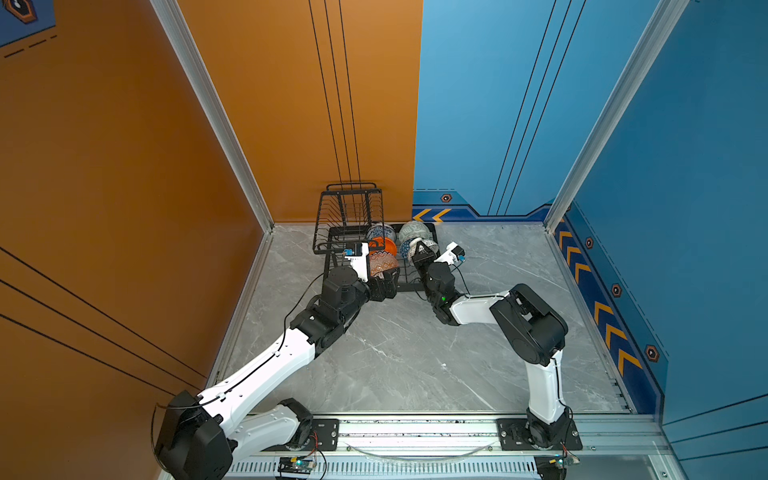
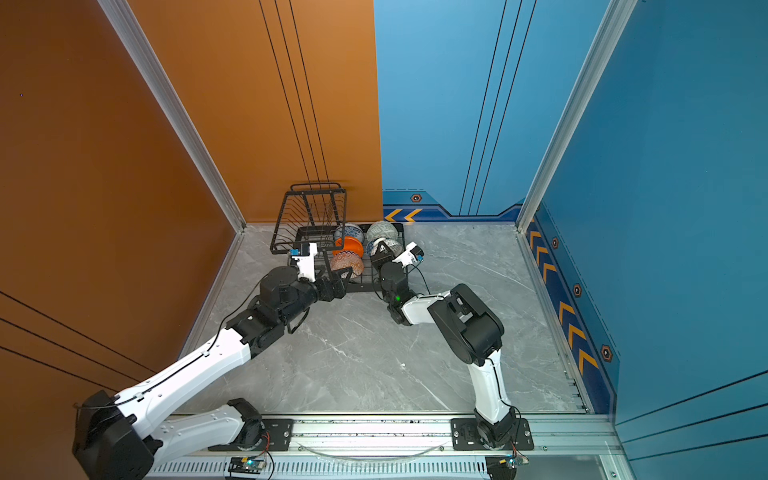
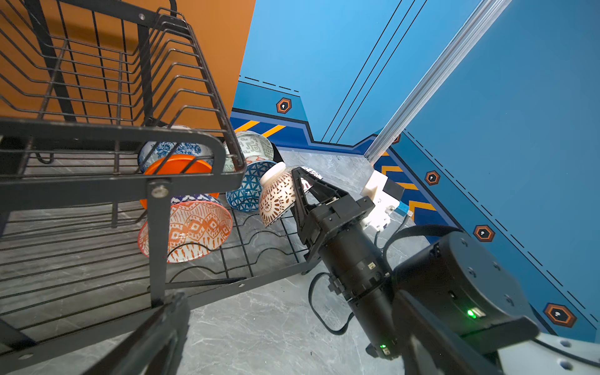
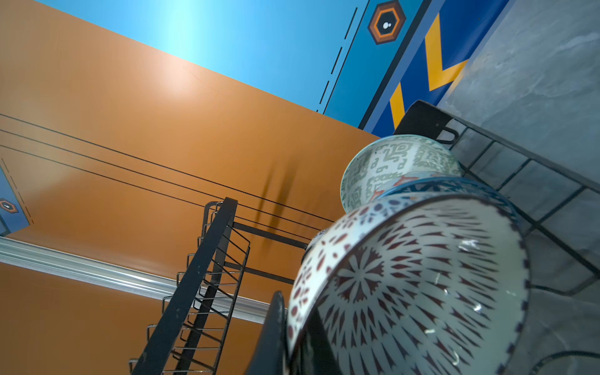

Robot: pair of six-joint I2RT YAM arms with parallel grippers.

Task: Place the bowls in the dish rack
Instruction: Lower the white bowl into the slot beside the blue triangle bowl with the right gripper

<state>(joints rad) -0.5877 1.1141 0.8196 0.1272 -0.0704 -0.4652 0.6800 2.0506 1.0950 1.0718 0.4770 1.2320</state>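
dish rack point(image 3: 97, 130) at the middle of the far edge of the surface point(image 1: 395, 353); five bowls stand on edge on its lower tray point(image 3: 246, 278), two rows, wire humps propping them so they drain. left row, back to front: blue-white floral bowl point(image 3: 172, 149), plain orange bowl point(image 3: 178, 164), orange-white geometric bowl point(image 3: 191, 230). right row: pale green bowl point(image 3: 253, 146), blue triangle bowl. right gripper point(image 3: 303, 177) pinches the white lattice bowl's rim, one finger inside; judged to be still carrying it into its place in front of the triangle bowl. left gripper point(image 2: 340, 279) spread wide, empty, near the geometric bowl but apart, likely standing clear.
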